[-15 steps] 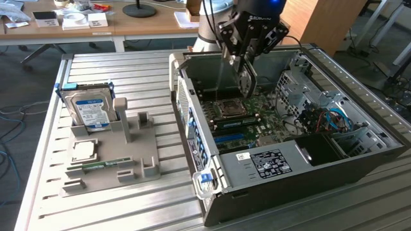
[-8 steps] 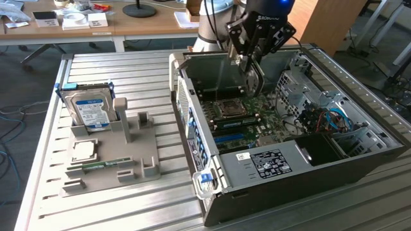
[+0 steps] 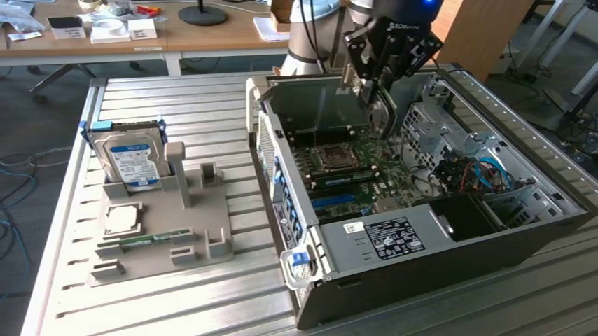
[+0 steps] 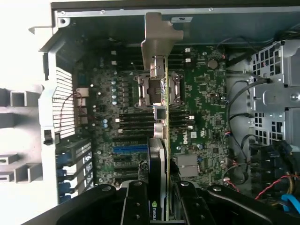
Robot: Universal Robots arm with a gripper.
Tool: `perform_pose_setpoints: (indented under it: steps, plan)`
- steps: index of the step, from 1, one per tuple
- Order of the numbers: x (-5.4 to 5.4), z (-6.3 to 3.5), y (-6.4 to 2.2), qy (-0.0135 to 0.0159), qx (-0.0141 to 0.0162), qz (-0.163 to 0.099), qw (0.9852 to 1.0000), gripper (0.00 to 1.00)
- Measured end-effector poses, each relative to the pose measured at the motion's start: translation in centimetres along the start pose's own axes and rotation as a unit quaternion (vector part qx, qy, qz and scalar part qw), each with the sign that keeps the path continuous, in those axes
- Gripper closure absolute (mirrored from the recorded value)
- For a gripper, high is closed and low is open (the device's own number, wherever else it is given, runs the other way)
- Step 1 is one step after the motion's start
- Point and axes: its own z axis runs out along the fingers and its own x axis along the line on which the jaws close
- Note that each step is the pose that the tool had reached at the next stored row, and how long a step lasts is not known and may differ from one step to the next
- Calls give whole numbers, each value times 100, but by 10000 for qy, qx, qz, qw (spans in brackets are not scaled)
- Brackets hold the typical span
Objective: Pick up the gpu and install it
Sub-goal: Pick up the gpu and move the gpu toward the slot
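Note:
My gripper is shut on the gpu, which hangs edge-down high over the open computer case, well above the green motherboard. In the wrist view the gpu appears edge-on as a thin green card with its silver end bracket at the far end, near the case's back wall. Its black fan side sits between my black fingers, and my gripper clamps the card's near end. The card is over the CPU socket and the expansion slots.
The exterior view's left has a grey parts holder on the slatted metal table, carrying a blue-labelled hard drive, a CPU and a RAM stick. Drive cages and coloured cables fill the case's far side.

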Motion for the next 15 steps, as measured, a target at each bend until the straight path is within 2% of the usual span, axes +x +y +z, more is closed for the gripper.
perform_pose_setpoints:
  steps: [15]
  plan:
    - [-388, 11, 30, 0, 0, 0, 10000, 73]
